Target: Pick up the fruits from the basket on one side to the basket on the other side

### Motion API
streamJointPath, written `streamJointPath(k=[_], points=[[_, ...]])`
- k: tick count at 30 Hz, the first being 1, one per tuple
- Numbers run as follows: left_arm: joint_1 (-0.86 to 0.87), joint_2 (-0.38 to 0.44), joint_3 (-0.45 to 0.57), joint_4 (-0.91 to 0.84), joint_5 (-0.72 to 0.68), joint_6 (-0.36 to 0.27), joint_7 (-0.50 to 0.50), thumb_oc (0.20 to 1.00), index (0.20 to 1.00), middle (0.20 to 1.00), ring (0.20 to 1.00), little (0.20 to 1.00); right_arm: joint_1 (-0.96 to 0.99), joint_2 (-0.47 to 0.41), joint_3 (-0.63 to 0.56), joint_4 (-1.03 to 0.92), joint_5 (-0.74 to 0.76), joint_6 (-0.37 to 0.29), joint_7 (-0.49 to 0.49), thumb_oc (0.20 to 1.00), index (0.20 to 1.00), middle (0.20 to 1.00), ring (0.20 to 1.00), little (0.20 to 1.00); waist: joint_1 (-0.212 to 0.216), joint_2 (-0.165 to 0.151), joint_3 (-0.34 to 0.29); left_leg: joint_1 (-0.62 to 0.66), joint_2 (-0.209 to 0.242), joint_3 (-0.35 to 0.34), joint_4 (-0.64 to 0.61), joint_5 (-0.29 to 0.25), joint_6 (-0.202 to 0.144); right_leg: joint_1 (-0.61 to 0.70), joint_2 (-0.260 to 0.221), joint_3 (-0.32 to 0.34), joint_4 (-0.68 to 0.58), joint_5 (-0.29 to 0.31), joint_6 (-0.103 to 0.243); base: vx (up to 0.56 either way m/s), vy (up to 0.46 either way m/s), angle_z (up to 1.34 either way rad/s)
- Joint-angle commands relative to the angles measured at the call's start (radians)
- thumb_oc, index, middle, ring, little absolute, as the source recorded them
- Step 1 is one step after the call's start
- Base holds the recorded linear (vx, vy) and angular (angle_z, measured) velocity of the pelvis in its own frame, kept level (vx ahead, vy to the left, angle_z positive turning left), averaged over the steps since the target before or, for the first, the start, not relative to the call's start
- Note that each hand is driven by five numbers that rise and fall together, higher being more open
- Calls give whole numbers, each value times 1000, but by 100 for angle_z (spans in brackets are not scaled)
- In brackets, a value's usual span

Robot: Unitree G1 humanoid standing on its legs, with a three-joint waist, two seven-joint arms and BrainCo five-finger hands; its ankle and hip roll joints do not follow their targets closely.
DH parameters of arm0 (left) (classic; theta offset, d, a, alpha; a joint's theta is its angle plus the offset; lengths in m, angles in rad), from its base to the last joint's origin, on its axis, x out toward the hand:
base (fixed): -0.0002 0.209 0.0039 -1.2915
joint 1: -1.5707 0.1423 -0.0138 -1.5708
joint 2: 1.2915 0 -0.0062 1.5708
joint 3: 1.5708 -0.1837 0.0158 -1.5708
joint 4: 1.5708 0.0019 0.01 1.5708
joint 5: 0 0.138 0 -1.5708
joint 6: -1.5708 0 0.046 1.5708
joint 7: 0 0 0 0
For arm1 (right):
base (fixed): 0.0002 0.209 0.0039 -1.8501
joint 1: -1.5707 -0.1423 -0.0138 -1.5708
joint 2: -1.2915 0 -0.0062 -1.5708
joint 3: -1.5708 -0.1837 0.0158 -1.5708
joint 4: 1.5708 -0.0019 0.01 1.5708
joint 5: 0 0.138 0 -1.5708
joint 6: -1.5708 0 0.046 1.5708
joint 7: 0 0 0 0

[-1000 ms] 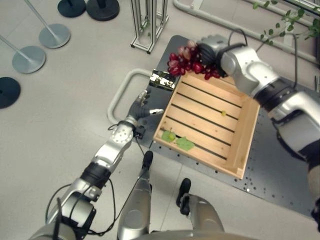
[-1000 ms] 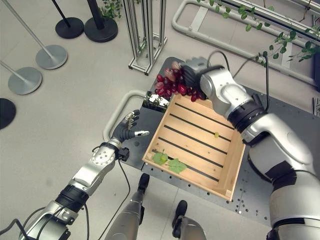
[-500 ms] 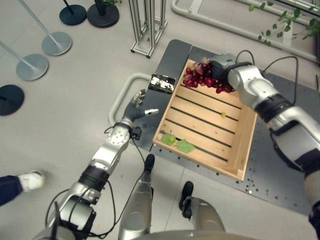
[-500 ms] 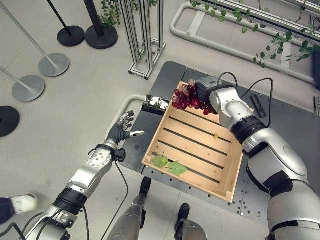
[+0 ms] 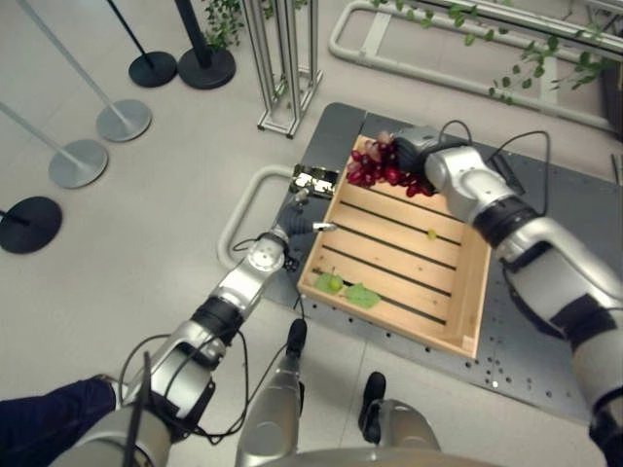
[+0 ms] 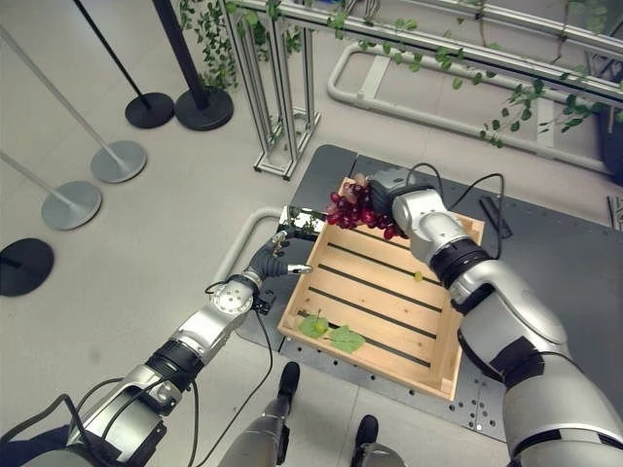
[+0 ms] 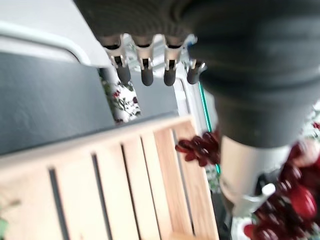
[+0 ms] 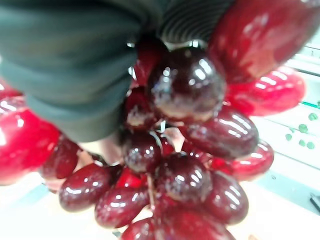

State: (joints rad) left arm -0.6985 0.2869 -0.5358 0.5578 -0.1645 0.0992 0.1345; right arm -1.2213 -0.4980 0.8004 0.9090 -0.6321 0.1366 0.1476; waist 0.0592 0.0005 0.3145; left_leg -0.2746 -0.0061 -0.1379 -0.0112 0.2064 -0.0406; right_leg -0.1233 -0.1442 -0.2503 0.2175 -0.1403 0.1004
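**Grapes held at the crate's far corner**

Since a second ago my right arm has drawn the grape bunch (image 6: 358, 208) back in from beyond the far edge of the wooden crate (image 6: 375, 292), and the left hand (image 6: 274, 263) has closed up on the crate's left wall. The whole view has also shifted, so the head camera has moved too.

Nearest to me, the left hand sits just beside the crate's left wall, fingers (image 7: 145, 75) straight and loose, holding nothing. Just past its fingertips, on the dark platform (image 6: 545, 272), lies a small patterned pack (image 5: 314, 180), close to the crate's far-left corner. Inside the crate near that hand I see two green leaves (image 6: 331, 334) on the slats by the near wall, with a small green piece (image 5: 430, 233) lying further in.

Further off, the right hand (image 6: 391, 195) is over the crate's far-left corner with its fingers closed round the bunch. The grapes spread away from the palm toward my left, so the bunch's long axis runs roughly along the crate's far wall, the loose end pointing past the corner. In the right wrist view the dark red grapes (image 8: 185, 165) hang right against the hand's cover.
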Motion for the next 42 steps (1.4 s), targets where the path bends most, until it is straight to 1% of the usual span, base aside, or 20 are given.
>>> streamJointPath(k=[1, 5, 9, 11, 12, 17, 18, 22, 26, 31, 36, 39, 42], points=[[-83, -32, -40, 85, 59, -43, 34, 1000, 1000, 1000, 1000, 1000, -131, 24, 54, 72, 72, 2, -91, 200, 200, 200, 200, 200, -8, -81, -86, 49, 7, 51, 40, -169, -18, -22, -113, 22, -45, 74, 60, 0, 0, 0], [-77, -39, -41, 101, 51, -49, 49, 1000, 1000, 1000, 1000, 1000, -142, 41, 52, 93, 100, 1, -96, 200, 200, 200, 200, 200, -10, -78, -93, 56, 9, 51, 38, -169, -19, -20, -111, 21, -44, 73, 60, 23, -7, 1], [-47, -35, -28, 72, 58, -56, 57, 1000, 1000, 1000, 1000, 1000, -115, 33, 43, 66, 104, -3, -93, 200, 200, 200, 200, 200, -12, -74, -96, 66, 9, 52, 33, -171, -18, -13, -110, 21, -43, 72, 60, 0, 0, 0], [-20, -31, -8, 48, 56, -61, 62, 1000, 1000, 1000, 1000, 1000, -83, 23, 29, 47, 107, -2, -86, 200, 200, 200, 200, 200, -9, -72, -96, 69, 7, 50, 32, -172, -17, -9, -111, 18, -42, 70, 60, 19, -9, 0], [14, -22, 16, 3, 54, -64, 65, 1000, 1000, 1000, 1000, 1000, -40, 4, 4, 18, 108, -1, -78, 200, 200, 200, 200, 200, -7, -71, -98, 71, 6, 50, 31, -173, -16, -6, -111, 16, -41, 68, 59, 0, 0, 0], [62, -8, 52, -61, 63, -62, 66, 1000, 1000, 1000, 1000, 1000, 29, -26, -28, -56, 105, 0, -53, 200, 200, 200, 200, 200, -4, -70, -98, 72, 5, 49, 28, -173, -15, -4, -113, 13, -43, 67, 60, 0, 0, 0], [83, 0, 75, -91, 84, -61, 67, 1000, 1000, 1000, 1000, 1000, 73, -52, -50, -115, 96, -3, -37, 200, 200, 200, 200, 200, -3, -69, -96, 72, 5, 50, 28, -173, -14, -4, -113, 13, -42, 65, 60, 0, 0, 0], [142, 17, 122, -151, 113, -58, 62, 1000, 1000, 1000, 1000, 1000, 161, -91, -94, -202, 78, -6, -10, 200, 200, 200, 200, 200, 1, -68, -96, 67, 7, 50, 29, -172, -13, -6, -114, 9, -43, 64, 59, 0, 0, 0], [171, 21, 145, -176, 120, -55, 52, 1000, 1000, 1000, 1000, 1000, 208, -97, -109, -235, 56, -10, 16, 200, 200, 200, 200, 200, 1, -66, -97, 68, 8, 50, 28, -173, -13, -7, -114, 7, -43, 63, 59, 0, 0, 0], [195, 9, 154, -183, 104, -51, 35, 1000, 1000, 1000, 1000, 1000, 272, -76, -135, -227, 26, -7, 14, 200, 200, 200, 200, 200, 5, -64, -96, 66, 6, 47, 31, -174, -11, -6, -113, 7, -37, 59, 57, 0, 0, 0], [196, 0, 140, -169, 102, -46, 26, 1000, 1000, 1000, 1000, 1000, 293, -30, -126, -201, -33, -5, 5, 200, 200, 200, 200, 200, 7, -61, -95, 67, 6, 45, 34, -178, -10, -6, -113, 6, -31, 53, 54, 0, 0, 0], [182, 0, 104, -148, 150, -29, 8, 1000, 1000, 1000, 1000, 1000, 289, -12, -115, -186, -66, 1, 9, 200, 200, 200, 200, 200, 6, -57, -95, 67, 8, 44, 36, -178, -10, -6, -112, 4, -28, 51, 54, 0, 0, 0], [184, 9, 96, -148, 187, -25, 3, 1000, 1000, 1000, 1000, 1000, 281, -10, -124, -185, -81, 2, -7, 200, 200, 200, 200, 200, 7, -55, -95, 69, 7, 43, 39, -181, -9, -6, -112, 5, -28, 50, 54, 0, 0, 0]])
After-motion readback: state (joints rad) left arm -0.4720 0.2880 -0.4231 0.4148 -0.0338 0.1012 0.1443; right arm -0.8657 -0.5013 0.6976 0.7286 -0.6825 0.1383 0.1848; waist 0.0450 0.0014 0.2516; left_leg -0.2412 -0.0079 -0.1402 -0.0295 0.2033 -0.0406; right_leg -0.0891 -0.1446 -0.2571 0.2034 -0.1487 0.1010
